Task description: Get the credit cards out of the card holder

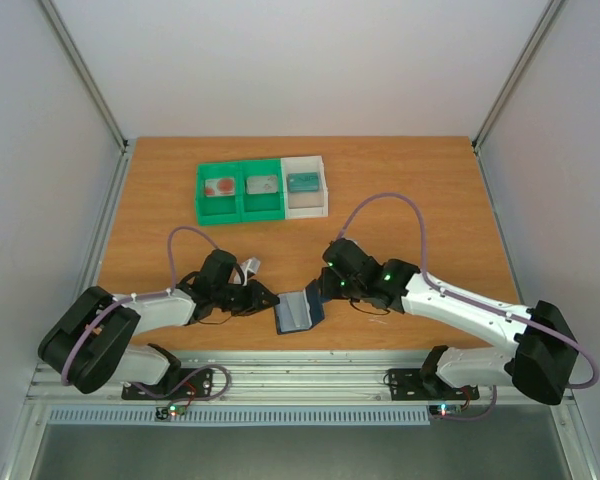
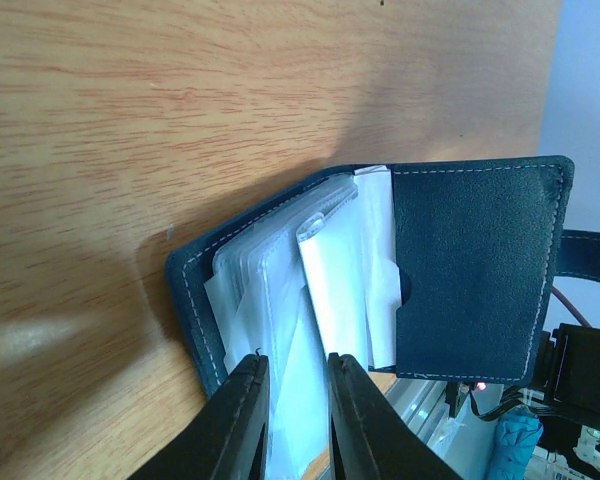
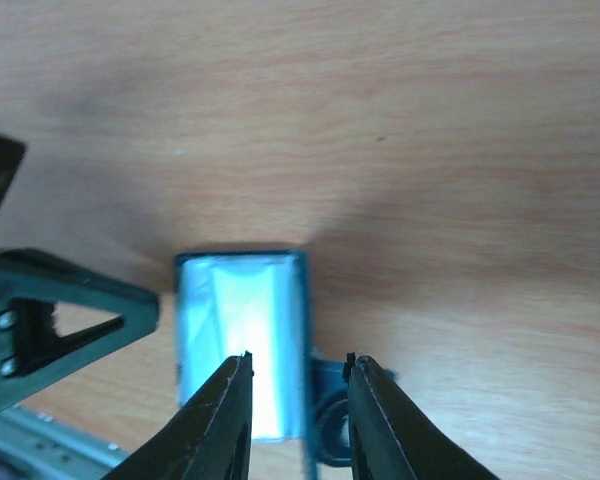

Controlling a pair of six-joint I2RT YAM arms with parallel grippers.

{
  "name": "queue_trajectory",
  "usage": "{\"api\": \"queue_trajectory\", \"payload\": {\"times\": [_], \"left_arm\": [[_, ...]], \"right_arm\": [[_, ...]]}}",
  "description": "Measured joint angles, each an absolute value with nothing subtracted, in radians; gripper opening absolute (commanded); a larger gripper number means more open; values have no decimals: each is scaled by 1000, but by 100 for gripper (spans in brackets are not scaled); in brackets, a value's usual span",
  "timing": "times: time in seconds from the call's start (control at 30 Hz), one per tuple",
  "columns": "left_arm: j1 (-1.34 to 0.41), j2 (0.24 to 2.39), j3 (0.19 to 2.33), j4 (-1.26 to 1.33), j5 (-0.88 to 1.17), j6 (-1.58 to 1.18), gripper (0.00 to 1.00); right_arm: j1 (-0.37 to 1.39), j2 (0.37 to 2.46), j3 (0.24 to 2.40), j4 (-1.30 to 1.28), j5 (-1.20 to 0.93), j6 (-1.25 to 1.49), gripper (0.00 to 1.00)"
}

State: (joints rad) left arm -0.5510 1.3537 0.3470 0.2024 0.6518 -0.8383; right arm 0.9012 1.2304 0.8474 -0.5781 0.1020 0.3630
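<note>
The card holder (image 1: 298, 312) lies open near the table's front edge, between both grippers. In the left wrist view it (image 2: 475, 270) is dark blue, with clear sleeves fanned out and white credit cards (image 2: 345, 265) sticking out of a pocket. My left gripper (image 2: 297, 360) (image 1: 270, 298) is partly open around the clear sleeves at the holder's edge. Over the holder (image 3: 242, 330), my right gripper (image 3: 298, 357) (image 1: 325, 290) stands open, its jaws straddling the right edge and the side tab (image 3: 330, 400). One card with a red blotch (image 1: 220, 187) lies in the tray.
A green-and-white compartment tray (image 1: 242, 217) stands at the back, with a greyish card (image 1: 261, 184) in its middle compartment and a teal item (image 1: 302, 181) in the white one. The table's front edge and metal rail run just in front of the holder.
</note>
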Motion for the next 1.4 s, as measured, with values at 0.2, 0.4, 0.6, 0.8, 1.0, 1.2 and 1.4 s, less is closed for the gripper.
{"api": "queue_trajectory", "payload": {"times": [0.2, 0.4, 0.6, 0.8, 1.0, 1.2, 1.4], "left_arm": [[-551, 1354, 347, 202, 652, -839, 20], [-551, 1341, 347, 196, 648, -842, 24], [-552, 1266, 348, 128, 607, -821, 34], [-552, 1266, 348, 77, 570, -801, 36], [-552, 1330, 348, 93, 574, -823, 36], [-552, 1360, 348, 145, 595, -847, 36], [-552, 1424, 348, 238, 628, -889, 31]], "right_arm": [[949, 1320, 868, -504, 1, 334, 28], [956, 1464, 928, -514, -14, 299, 21], [955, 1554, 922, -542, 47, 283, 16], [955, 1566, 846, -523, 73, 284, 14], [946, 1585, 824, -500, 90, 285, 13], [946, 1582, 814, -480, 96, 286, 13], [946, 1581, 810, -473, 97, 286, 13]]}}
